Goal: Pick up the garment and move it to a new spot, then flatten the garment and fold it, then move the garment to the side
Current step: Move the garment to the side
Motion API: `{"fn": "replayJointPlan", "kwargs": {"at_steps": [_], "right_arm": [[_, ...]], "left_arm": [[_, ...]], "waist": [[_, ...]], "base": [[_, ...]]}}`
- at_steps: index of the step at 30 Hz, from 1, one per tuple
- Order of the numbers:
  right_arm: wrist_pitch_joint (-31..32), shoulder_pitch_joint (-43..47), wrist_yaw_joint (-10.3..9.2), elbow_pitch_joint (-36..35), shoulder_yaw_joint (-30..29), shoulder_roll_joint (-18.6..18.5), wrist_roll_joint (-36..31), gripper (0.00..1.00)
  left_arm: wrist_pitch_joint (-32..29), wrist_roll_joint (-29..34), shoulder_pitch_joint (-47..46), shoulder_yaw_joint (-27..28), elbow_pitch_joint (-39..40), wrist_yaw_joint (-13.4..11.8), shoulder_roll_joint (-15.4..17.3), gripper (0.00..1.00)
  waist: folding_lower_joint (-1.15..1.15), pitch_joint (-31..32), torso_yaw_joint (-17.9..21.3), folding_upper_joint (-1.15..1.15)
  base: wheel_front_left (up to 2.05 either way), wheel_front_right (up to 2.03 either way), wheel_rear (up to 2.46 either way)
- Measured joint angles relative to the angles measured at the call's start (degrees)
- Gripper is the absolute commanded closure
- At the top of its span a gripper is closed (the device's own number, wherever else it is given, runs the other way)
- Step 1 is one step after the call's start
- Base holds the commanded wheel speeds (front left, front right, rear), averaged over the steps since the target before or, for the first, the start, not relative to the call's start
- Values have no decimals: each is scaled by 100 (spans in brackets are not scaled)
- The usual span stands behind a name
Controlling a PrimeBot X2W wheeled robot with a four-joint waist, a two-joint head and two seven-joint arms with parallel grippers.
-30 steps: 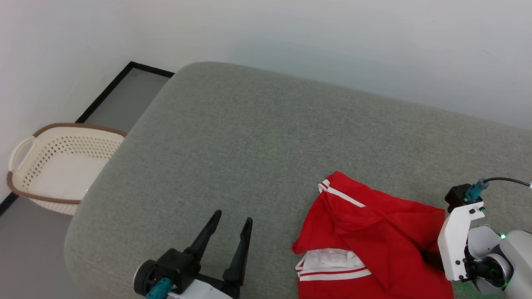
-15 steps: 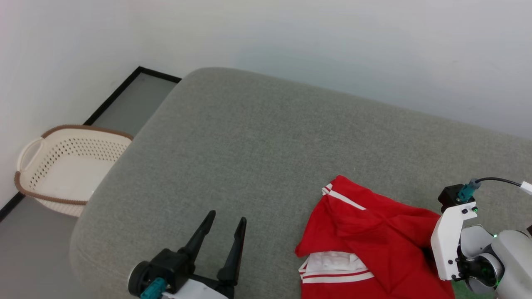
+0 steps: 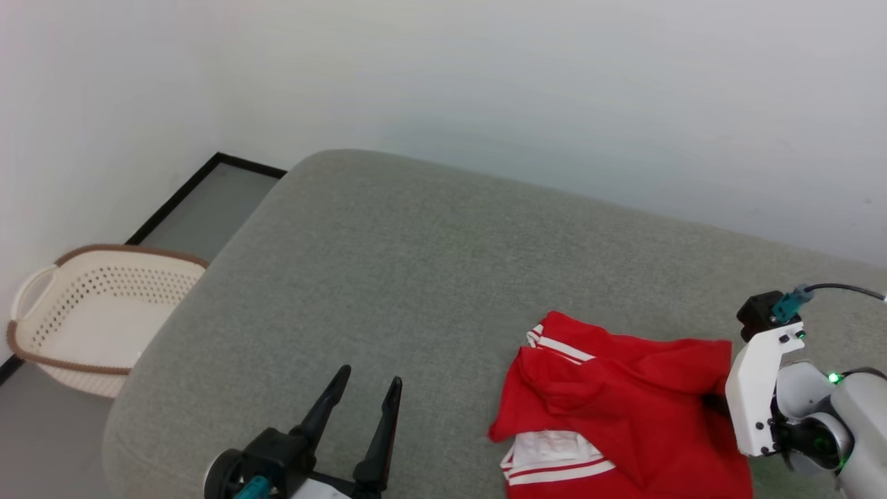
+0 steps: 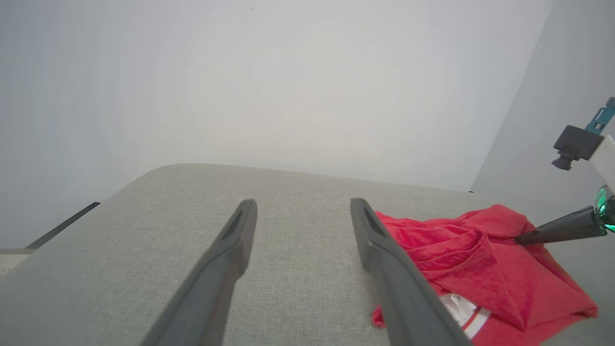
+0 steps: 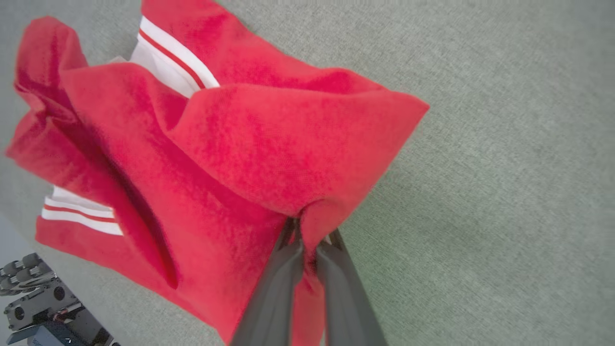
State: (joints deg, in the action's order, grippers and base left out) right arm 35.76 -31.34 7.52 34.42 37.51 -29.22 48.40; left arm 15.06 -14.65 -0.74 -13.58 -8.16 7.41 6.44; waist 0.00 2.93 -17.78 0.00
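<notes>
The garment point(image 3: 624, 402) is a crumpled red shirt with white-and-red striped trim, lying at the front right of the grey cushion point(image 3: 416, 277). My right gripper point(image 3: 715, 405) reaches in from the right and is shut on a pinch of red cloth at the heap's right edge. The right wrist view shows its fingers point(image 5: 288, 269) pressed together on a raised fold of the garment point(image 5: 240, 144). My left gripper point(image 3: 371, 376) stands open over bare cushion to the left of the shirt, holding nothing. In the left wrist view it point(image 4: 302, 204) points past the garment point(image 4: 480, 269).
A cream perforated laundry basket point(image 3: 90, 312) with a brown rim sits on the floor left of the cushion. A white wall runs close behind the cushion. Bare cushion stretches left and behind the shirt. Part of my base point(image 5: 38, 307) shows in the right wrist view.
The right gripper has shut on the garment's right edge, and the cloth there has bunched and lifted. The head camera has tilted, shifting the whole picture down. The left gripper stays open.
</notes>
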Motion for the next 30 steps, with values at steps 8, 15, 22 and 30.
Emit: {"fn": "replayJointPlan", "kwargs": {"at_steps": [8, 15, 22, 30], "right_arm": [[10, -73, 0, -260, -20, -255, 3, 100], [-1, -216, 0, -313, -75, -449, 3, 100], [-58, -386, 1, -272, -88, -643, -5, 100], [-127, -731, 0, -290, -11, -1063, -55, 100]], "left_arm": [[0, 0, 32, -10, 10, 0, 76, 0], [0, -3, -3, -57, 9, 0, 155, 0], [0, -32, -118, -30, 34, 0, 223, 0], [0, -45, -279, 21, 179, 0, 324, 0]], "waist": [[0, 102, 155, 0], [0, 100, 336, 0], [0, 0, 598, 0], [0, -229, 916, 0]], "base": [[0, 0, 0], [0, 0, 0], [0, 0, 0], [0, 0, 0]]}}
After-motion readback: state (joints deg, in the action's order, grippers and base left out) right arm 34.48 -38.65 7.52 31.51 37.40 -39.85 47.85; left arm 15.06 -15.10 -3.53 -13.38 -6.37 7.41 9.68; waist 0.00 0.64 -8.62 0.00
